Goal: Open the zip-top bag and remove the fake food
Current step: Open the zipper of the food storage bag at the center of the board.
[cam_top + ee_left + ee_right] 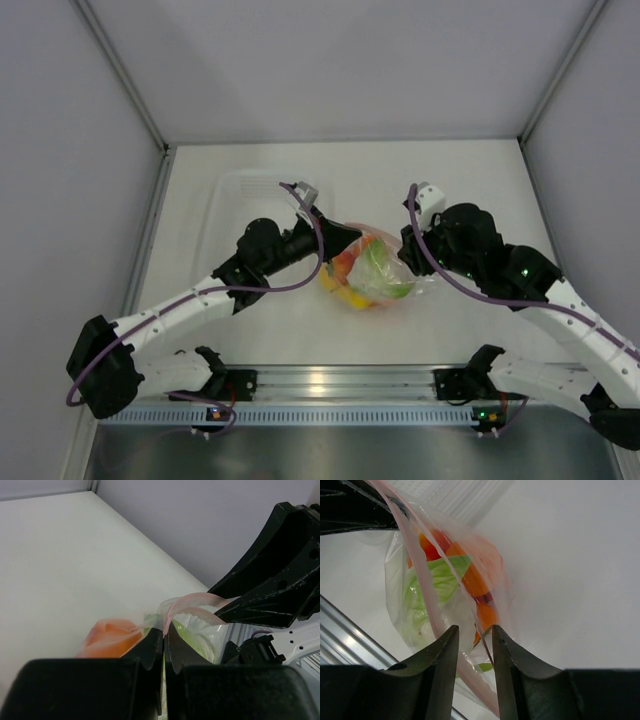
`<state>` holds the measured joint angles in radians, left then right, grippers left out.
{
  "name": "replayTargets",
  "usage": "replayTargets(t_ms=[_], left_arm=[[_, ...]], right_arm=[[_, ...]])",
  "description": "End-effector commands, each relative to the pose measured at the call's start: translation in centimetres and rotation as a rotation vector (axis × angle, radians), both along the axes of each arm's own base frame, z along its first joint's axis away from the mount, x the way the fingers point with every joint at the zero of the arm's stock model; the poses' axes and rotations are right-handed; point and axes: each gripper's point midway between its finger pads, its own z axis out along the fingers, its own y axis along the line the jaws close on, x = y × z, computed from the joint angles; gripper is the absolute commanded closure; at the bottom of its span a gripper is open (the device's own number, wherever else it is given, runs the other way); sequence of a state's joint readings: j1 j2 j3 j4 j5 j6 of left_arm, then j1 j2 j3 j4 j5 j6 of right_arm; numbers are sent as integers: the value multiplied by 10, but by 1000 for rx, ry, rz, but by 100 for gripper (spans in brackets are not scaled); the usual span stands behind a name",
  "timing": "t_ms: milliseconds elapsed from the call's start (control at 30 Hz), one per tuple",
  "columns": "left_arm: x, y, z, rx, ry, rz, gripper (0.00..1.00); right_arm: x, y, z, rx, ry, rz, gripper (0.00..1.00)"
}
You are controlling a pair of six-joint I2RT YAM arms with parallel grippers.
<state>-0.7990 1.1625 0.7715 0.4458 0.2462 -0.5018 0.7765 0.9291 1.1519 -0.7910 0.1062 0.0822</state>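
The zip-top bag [375,272] lies mid-table, holding fake food: orange pieces [345,262], a green leafy piece [385,268] and a yellow piece [350,297]. My left gripper [343,240] is shut on the bag's pink zip strip [190,602] at its left side, which shows in the left wrist view [164,634]. My right gripper [405,255] is at the bag's right side. In the right wrist view [475,632] its jaws stand a little apart, with the pink strip [427,605] and the bag's edge passing between them. Orange [475,580] and green [437,577] food shows through the plastic.
A rigid clear tray [225,205] stands behind my left arm at the back left. An aluminium rail [330,385] runs along the near edge. Grey walls close in the table at the left, back and right.
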Motion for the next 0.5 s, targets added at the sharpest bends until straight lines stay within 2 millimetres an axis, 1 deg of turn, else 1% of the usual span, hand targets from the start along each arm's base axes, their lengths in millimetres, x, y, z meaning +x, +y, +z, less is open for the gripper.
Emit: replayTargets(t_ms=[0,167,200,233,267,300,333,367,400,467], left_arm=[[0,4,28,-69,-74,3,100],[-2,1,32,-74,-79,-19,100],[-2,0,33,-73,-81,-23,100],[-4,0,33,-73,-83,-34,100],[-5,-1,37,-78,-89,-40,100],[-5,-3,36,-75,-90,-49,100],[-10,-5,38,-78,-98,-79,100],[-11,-7,43,-85,-108,-93,100],[-12,-10,41,-84,-102,-115,100],[-16,-15,48,-96,-104,-155,100]], right_arm=[[-6,6,14,71,-38,53,66],[-7,8,-1,45,-7,64,65],[-5,8,-4,37,2,55,66],[-4,9,-7,33,8,56,70],[-3,10,-8,36,11,53,71],[-3,11,-9,38,15,54,72],[0,13,-7,48,3,50,73],[2,13,-6,52,-5,39,75],[5,13,-5,54,-11,28,77],[11,9,-3,35,-29,-1,96]])
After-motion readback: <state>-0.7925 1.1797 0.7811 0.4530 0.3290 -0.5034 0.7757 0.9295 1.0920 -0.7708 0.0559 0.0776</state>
